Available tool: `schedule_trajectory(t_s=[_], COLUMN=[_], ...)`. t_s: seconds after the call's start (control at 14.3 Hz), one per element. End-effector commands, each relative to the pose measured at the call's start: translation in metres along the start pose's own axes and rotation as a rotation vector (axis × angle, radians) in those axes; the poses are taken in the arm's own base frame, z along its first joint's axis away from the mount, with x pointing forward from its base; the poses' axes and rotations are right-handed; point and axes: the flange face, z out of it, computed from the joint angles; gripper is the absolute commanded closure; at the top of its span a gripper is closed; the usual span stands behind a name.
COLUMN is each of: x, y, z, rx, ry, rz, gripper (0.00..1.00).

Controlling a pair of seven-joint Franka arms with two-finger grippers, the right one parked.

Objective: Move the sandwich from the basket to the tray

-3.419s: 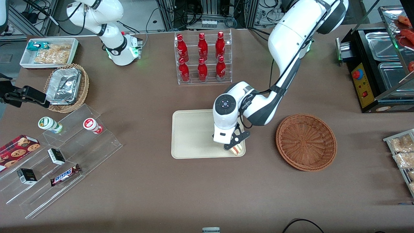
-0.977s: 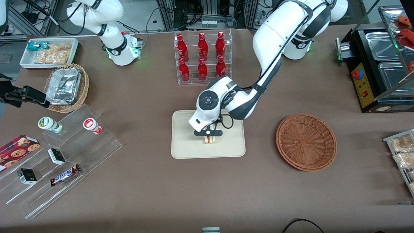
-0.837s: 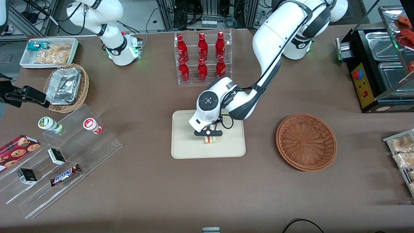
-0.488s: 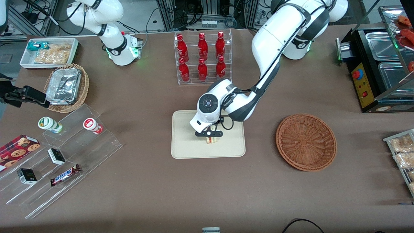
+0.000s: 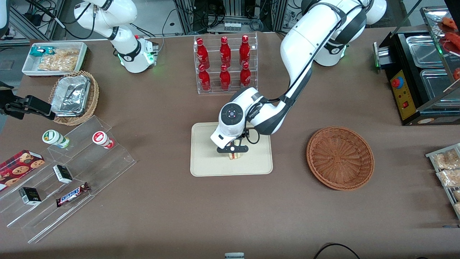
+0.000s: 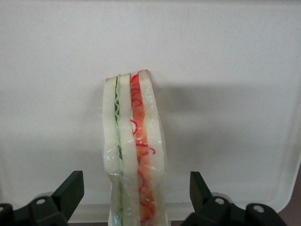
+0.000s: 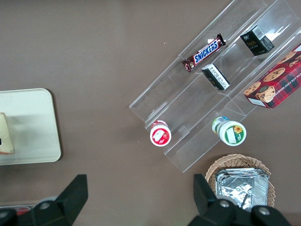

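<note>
The sandwich [image 5: 235, 156] [image 6: 134, 150], a wrapped wedge of white bread with red and green filling, stands on edge near the middle of the cream tray [image 5: 205, 158] [image 6: 225, 70]. My left gripper [image 5: 232, 149] [image 6: 135, 179] hangs right over it and is open. Each black finger [image 6: 70, 190] stands well clear of the sandwich's sides, one on either side. The reddish-brown wicker basket [image 5: 340, 157] sits beside the tray toward the working arm's end of the table, with nothing in it.
A clear rack of red bottles [image 5: 224, 64] stands farther from the front camera than the tray. Toward the parked arm's end are a stepped acrylic shelf [image 5: 68, 172] with snacks, a tan basket of foil containers [image 5: 73, 97] and a white snack bin [image 5: 54, 59]. A black appliance [image 5: 420, 72] stands at the working arm's end.
Over 3.4 s the gripper carried the sandwich from the tray's corner nearest the basket to the tray's middle. In the last second it has hardly shifted.
</note>
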Motion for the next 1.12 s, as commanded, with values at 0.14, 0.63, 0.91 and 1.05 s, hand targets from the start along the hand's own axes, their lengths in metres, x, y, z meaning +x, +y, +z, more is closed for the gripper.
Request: schedule_trajectory(t_s=[0.14,0.63,0.91,1.05], x=[0.011,0.031,0.031,0.029], y=[-0.024,-0.166,-0.264,-0.317], z=[-0.078,-0.231,-0.295,-0.319], rx=[0.008,0.126,0.145,0.14], ry=[0.058,-0.042,-0.096,-0.129], rz=[-0.04,-0.09,-0.068,-0.017], gripper=[0.0,0.0,0.0,0.0])
